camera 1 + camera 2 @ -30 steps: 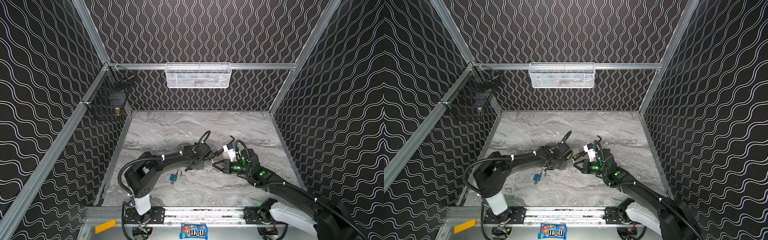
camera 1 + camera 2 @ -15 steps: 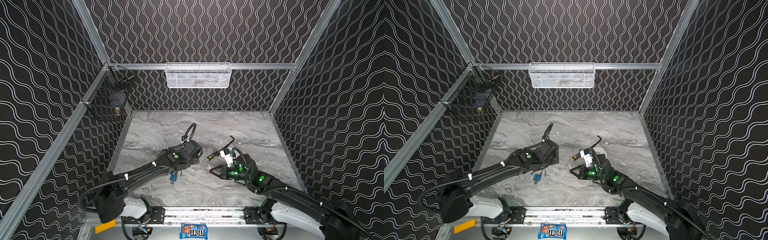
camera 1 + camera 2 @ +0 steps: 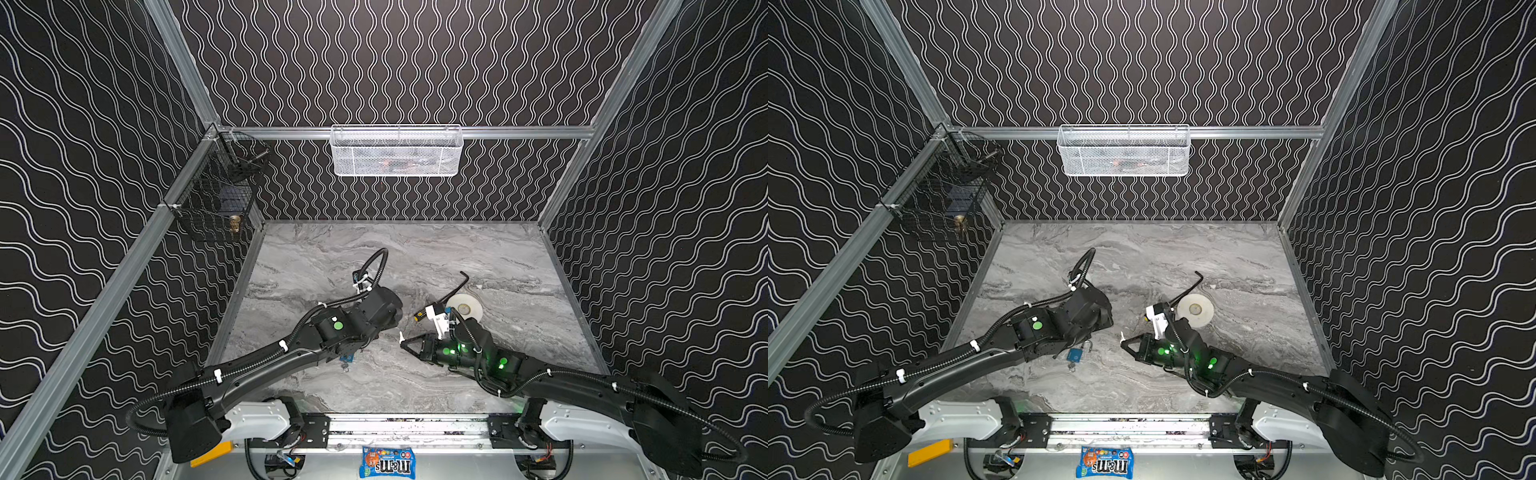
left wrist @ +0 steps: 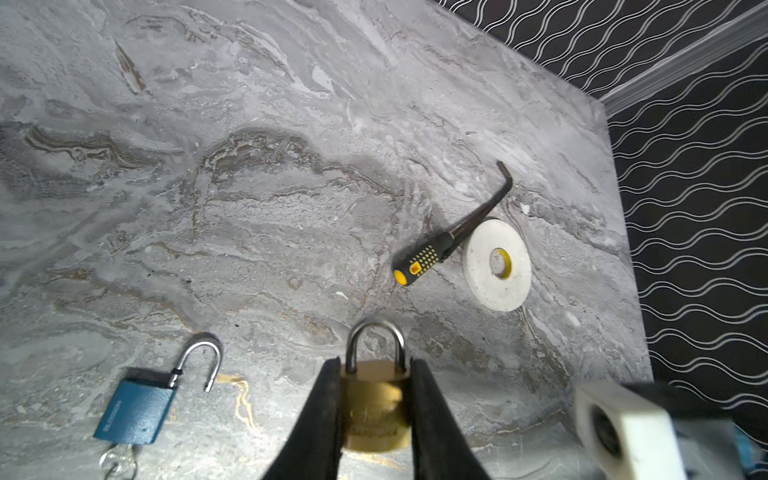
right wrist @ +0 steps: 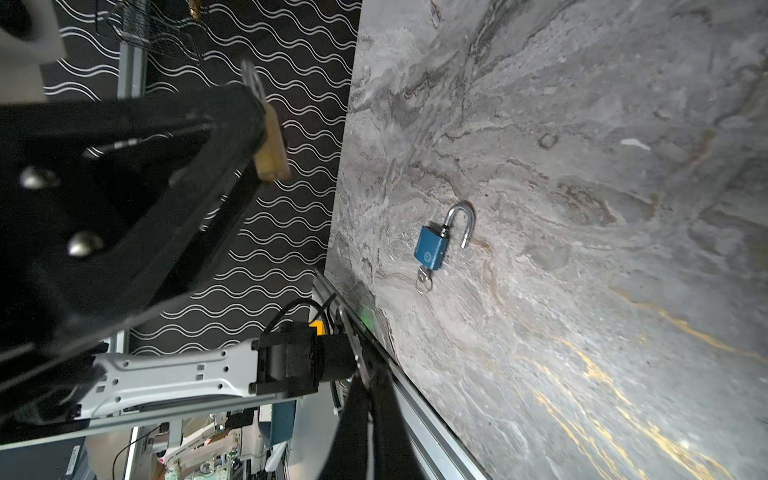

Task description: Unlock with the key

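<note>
The left arm lies low, stretched toward the table centre. The left gripper [image 4: 375, 370] is clamped on a small brass padlock [image 4: 376, 399] with its steel shackle closed, held clear of the grey marble-pattern tabletop [image 4: 249, 166].

The right arm also lies low. The right gripper [image 3: 405, 343] is closed, and whether it holds anything cannot be told.

A blue padlock [image 4: 135, 409] with its shackle swung open lies beneath the left arm, with a silver key [image 4: 118, 459] in its base.

Farther off, a black-and-yellow-handled tool with a bent shaft [image 4: 424, 259] lies just beside a white disc [image 4: 496, 264].
</note>
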`<move>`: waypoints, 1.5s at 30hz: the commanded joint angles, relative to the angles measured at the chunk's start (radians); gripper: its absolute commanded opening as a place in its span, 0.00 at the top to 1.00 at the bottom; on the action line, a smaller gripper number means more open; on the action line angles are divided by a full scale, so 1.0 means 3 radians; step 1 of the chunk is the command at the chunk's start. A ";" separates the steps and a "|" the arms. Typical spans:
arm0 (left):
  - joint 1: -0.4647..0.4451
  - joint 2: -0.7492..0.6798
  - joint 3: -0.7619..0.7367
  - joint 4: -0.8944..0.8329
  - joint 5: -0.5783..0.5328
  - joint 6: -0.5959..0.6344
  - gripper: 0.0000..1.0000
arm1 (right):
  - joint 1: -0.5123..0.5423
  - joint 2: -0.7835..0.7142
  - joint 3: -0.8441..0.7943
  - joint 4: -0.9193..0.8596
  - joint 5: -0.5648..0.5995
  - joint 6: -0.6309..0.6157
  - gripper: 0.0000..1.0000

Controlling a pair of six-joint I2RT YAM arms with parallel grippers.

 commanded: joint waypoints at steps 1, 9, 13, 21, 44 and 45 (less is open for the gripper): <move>-0.0076 0.0036 0.0093 -0.0140 -0.0269 -0.0121 1.00 | 0.0031 0.0074 0.0078 0.0310 0.0182 0.0135 1.00; -0.0171 0.0136 0.0197 -0.0260 -0.0398 -0.0117 1.00 | 0.0031 0.0191 0.0162 0.0444 0.0175 0.0192 1.00; -0.0182 0.0157 0.0191 -0.0184 -0.0370 -0.0095 1.00 | 0.0031 0.0248 0.0199 0.0489 0.0135 0.0181 1.00; -0.0192 0.0158 0.0187 -0.0151 -0.0333 -0.0075 1.00 | 0.0023 0.0355 0.0239 0.0600 0.0056 0.0225 1.00; -0.0197 0.0084 0.0126 -0.0068 -0.0272 -0.0039 1.00 | -0.0101 0.0448 0.0285 0.0686 -0.0151 0.0192 1.00; -0.0197 0.0085 0.0130 -0.0068 -0.0276 -0.0039 1.00 | -0.0106 0.0449 0.0294 0.0679 -0.0160 0.0186 1.00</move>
